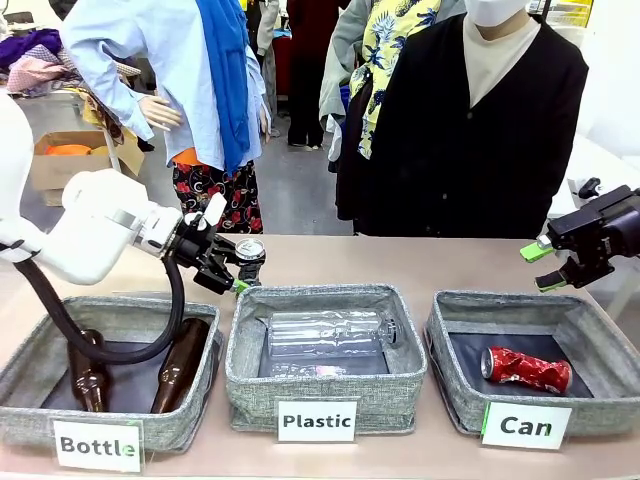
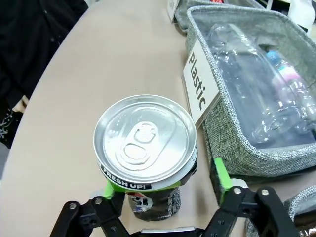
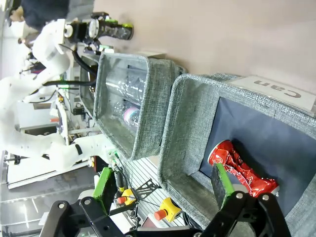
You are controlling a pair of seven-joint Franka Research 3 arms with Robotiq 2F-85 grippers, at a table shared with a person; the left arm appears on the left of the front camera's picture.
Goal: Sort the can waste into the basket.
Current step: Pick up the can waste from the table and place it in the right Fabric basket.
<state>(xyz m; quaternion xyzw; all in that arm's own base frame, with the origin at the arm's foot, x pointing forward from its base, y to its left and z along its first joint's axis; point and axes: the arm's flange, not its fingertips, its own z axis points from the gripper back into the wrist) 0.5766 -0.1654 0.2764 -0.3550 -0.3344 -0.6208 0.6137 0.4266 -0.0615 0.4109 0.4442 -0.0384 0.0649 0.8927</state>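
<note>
A black and silver can (image 1: 251,249) with a silver top (image 2: 145,140) is on the table behind the Plastic basket. My left gripper (image 1: 237,268) is closing on it, with a green pad on each side of the can body (image 2: 148,205). The red crushed can (image 1: 527,368) lies inside the grey basket labelled "Can" (image 1: 600,405) at the right. My right gripper (image 1: 549,266) hangs open above that basket's far right rim. In the right wrist view, the red can (image 3: 242,170) lies on the basket's dark lining below the open right gripper (image 3: 163,197).
The "Plastic" basket (image 1: 250,375) in the middle holds clear bottles (image 1: 325,335). The "Bottle" basket (image 1: 25,385) at the left holds brown glass bottles (image 1: 180,365). A person in a black top (image 1: 470,150) stands at the far side. Bare table lies behind the baskets.
</note>
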